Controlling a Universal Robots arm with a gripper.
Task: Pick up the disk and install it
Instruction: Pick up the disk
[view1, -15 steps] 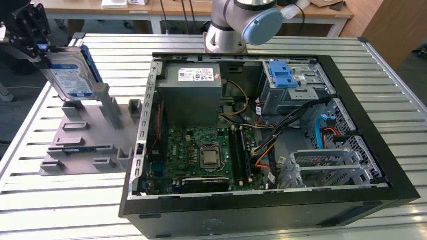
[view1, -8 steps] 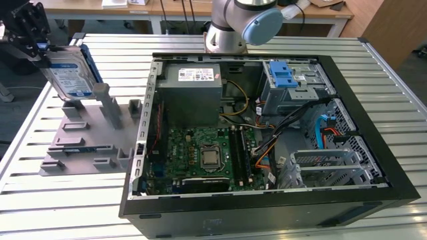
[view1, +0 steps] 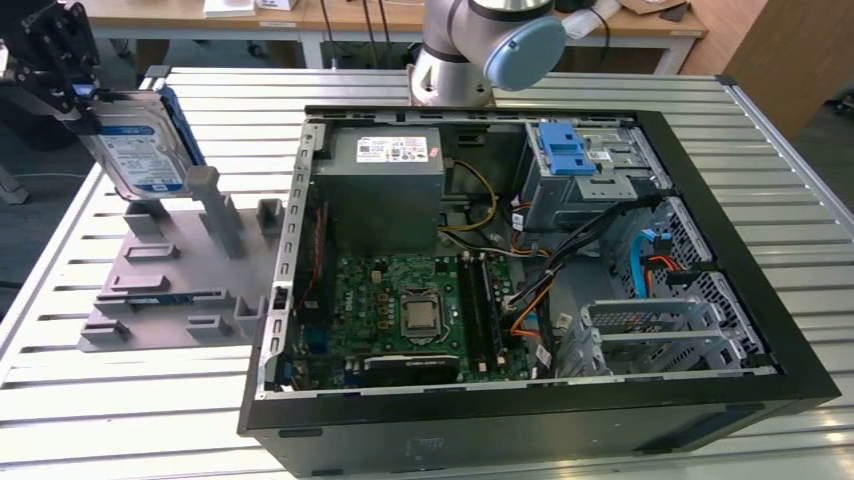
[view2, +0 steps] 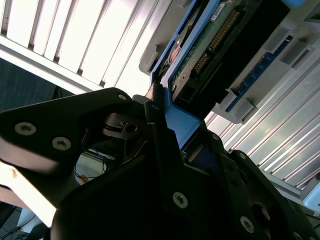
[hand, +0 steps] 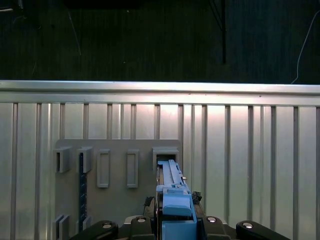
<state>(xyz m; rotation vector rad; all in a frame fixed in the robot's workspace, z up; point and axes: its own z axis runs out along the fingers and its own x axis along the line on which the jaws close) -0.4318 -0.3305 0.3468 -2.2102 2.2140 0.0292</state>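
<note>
You see the disk (view1: 134, 148) with its top corner hidden by the jaws; the arm (view1: 454, 70) is cut off by the exterior view's upper edge, the bench (view1: 107, 400) by its lower edge.

Disk (view1: 140, 150) – shiny metal, blue plastic bracket (view1: 187, 140); pincer (view1: 83, 95) matt black; table (view1: 134, 410) ribbed bare metal.
</note>
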